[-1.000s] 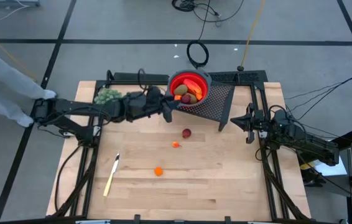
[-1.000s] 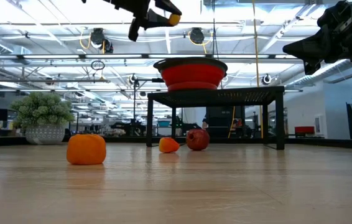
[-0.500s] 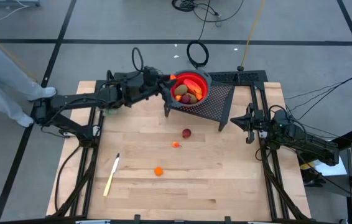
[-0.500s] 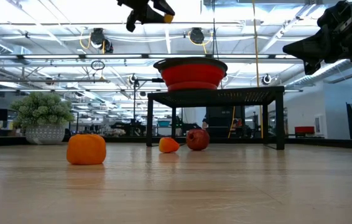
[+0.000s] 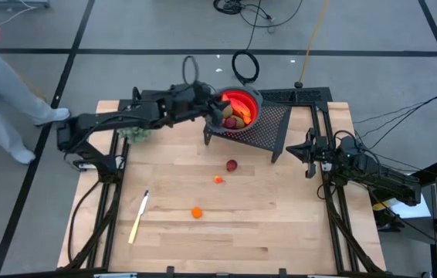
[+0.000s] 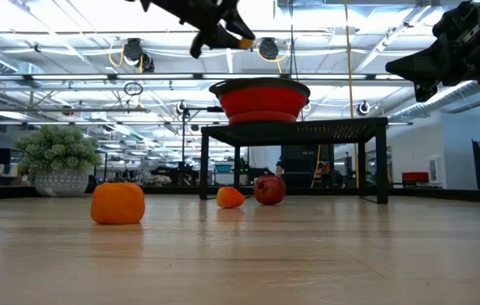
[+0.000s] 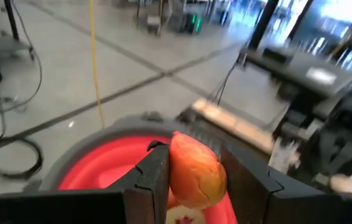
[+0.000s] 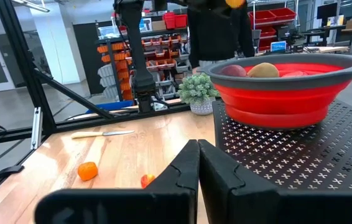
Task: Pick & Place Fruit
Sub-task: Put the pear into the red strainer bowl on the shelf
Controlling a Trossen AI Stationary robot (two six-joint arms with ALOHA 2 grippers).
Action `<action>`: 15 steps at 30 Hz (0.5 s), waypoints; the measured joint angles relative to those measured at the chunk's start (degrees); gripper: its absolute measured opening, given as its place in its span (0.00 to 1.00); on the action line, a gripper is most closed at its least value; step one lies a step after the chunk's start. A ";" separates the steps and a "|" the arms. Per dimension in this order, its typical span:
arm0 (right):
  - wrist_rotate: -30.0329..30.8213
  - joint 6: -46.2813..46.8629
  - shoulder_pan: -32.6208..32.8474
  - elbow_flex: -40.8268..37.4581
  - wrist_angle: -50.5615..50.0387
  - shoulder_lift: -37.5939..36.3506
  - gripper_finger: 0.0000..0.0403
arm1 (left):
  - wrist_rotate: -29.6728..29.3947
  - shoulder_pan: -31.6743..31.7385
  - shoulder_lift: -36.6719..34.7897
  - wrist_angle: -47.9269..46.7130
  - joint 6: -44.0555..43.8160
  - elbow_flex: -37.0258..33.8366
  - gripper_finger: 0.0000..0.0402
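Red bowl [image 5: 238, 107] is sitting on a black mesh stand [image 5: 261, 127] at the far side of the wooden table [image 5: 226, 232], and fruit is lying inside it: an elongated red-orange piece [image 5: 240, 103], a brownish oval [image 5: 229, 111] and a dark red ball [image 5: 232, 122]. Left gripper [image 5: 215, 100] is hanging over the bowl's left rim, its fingers [image 7: 153, 174] pinching a small orange-yellow fruit [image 7: 191, 171]; in the low view that fruit [image 6: 246, 41] is showing well above the bowl [image 6: 260, 99].

Right gripper [image 5: 306, 150] is waiting just to the right of the stand, raised off the table, with its fingers [image 8: 185, 165] pressed together on nothing.

Three pieces are lying loose on the table in front of the stand. Another dark red ball [image 5: 232, 165] is resting nearest the stand, a tiny orange bit [image 5: 218, 179] is lying just beside it toward the front, and a rounder orange piece [image 5: 196, 212] is sitting farther forward, apart from both. In the low view the orange piece [image 6: 118, 203] is standing closest, with the bit [image 6: 230, 197] and the ball [image 6: 269, 190] near each other behind it.

Near the left front of the table a yellow-handled knife [image 5: 138, 218] is lying flat. A green leafy clump [image 5: 134, 131] is sitting at the far left edge, partly under the left arm. At the far left, off the table, a person's grey-clad legs [image 5: 2, 85] are showing on the floor
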 joint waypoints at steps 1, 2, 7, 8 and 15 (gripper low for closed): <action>0.00 0.00 0.00 0.00 -0.02 0.00 0.00 | 0.03 0.00 1.08 -2.45 0.46 1.67 0.32; 0.00 0.00 0.00 0.00 -0.08 0.00 0.00 | 0.04 0.00 2.37 -4.89 1.06 3.59 0.32; -0.02 0.00 0.00 0.00 -0.46 0.00 0.00 | 0.10 0.00 8.02 -13.70 4.12 12.60 0.32; 0.00 0.00 0.00 0.00 -0.53 0.00 0.00 | 0.11 0.00 9.06 -15.00 4.58 13.95 0.32; -0.04 0.00 0.00 0.00 -0.74 0.00 0.00 | 2.10 0.00 15.26 -18.24 5.97 20.64 0.32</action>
